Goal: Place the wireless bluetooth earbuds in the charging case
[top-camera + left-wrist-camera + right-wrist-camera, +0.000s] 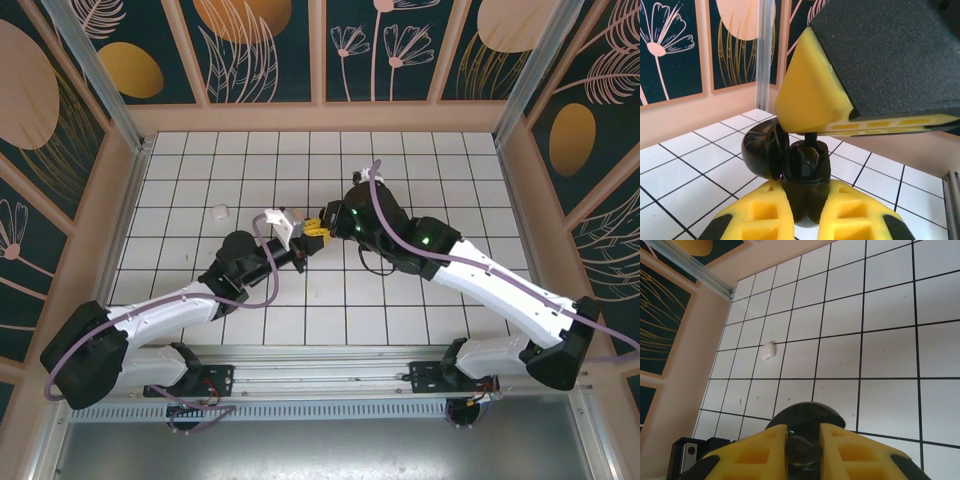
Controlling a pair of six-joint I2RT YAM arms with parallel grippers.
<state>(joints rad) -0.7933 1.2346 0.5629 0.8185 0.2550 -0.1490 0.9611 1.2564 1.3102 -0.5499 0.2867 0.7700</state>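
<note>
Mid-table, over white tiles (450,170): black case (802,170), lid open, clamped between yellow fingers of left gripper (802,210). Right gripper (802,440) part open around black bud (810,136), stem down, touching top of case. Well apart to the left, on a tile: small white lump (219,211).

White tiled floor (200,170), floral wall panels (265,45)
</note>
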